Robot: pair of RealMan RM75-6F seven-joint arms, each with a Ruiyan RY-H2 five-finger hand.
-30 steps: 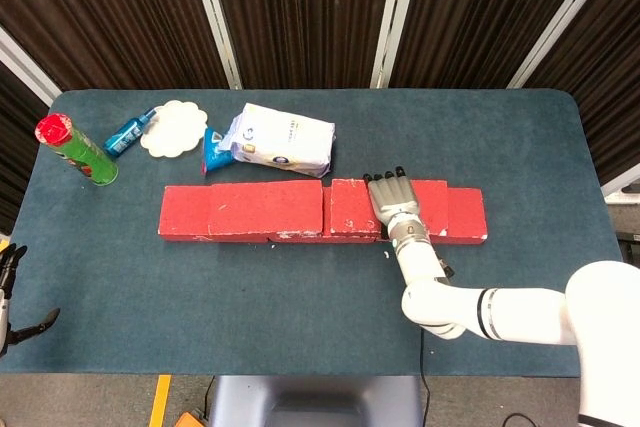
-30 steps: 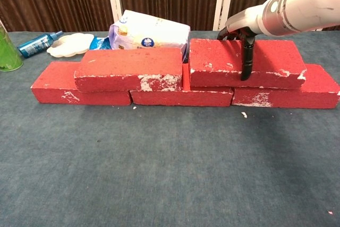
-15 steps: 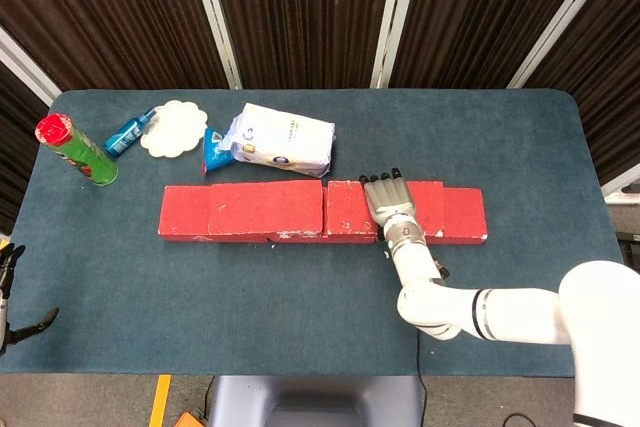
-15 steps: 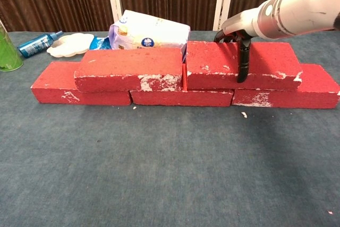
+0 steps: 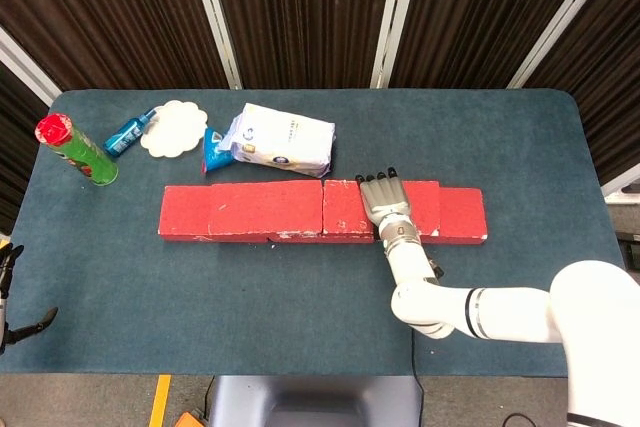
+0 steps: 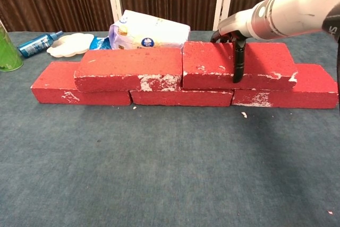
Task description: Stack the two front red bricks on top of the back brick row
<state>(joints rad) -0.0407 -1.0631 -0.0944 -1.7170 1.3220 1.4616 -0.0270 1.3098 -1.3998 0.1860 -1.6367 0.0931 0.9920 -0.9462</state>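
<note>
Resting on: the right hand [image 5: 387,205] lies flat on the right top brick [image 6: 234,65], fingers stretched toward the top of the head view, thumb hanging down the brick's front face in the chest view.
Right hand grasp: it clasps that brick between the fingers laid over the top and the thumb [image 6: 237,62] pressed on the front; fingers nearly straight, not curled.
Right top brick: centre right of the chest view, lying level on the back row, its left end touching the left top brick [image 6: 128,67].
Left top brick: centre left of the chest view, also level on the row; the two make one upper course.
Back row: three bricks end to end under them, left row brick [image 6: 58,89] showing at the left, middle row brick [image 6: 180,97] peeking out below the seam, right row brick [image 6: 313,86] at the right.
Left hand: only dark fingers [image 5: 12,292] at the lower left edge of the head view, apart from one another, nothing seen in them, well away from the bricks.
Table [image 5: 300,297]: blue-grey cloth top, fills the middle of both views.
Bag [image 5: 280,139]: white, lying just behind the bricks, upper centre of the head view.
Blue pack [image 5: 213,150]: tucked against the bag's left side.
Plate [image 5: 172,128]: white, scalloped, upper left.
Blue bottle [image 5: 129,132]: lying down, touching the plate's left edge.
Green can [image 5: 78,151]: red cap, far left, standing upright.
</note>
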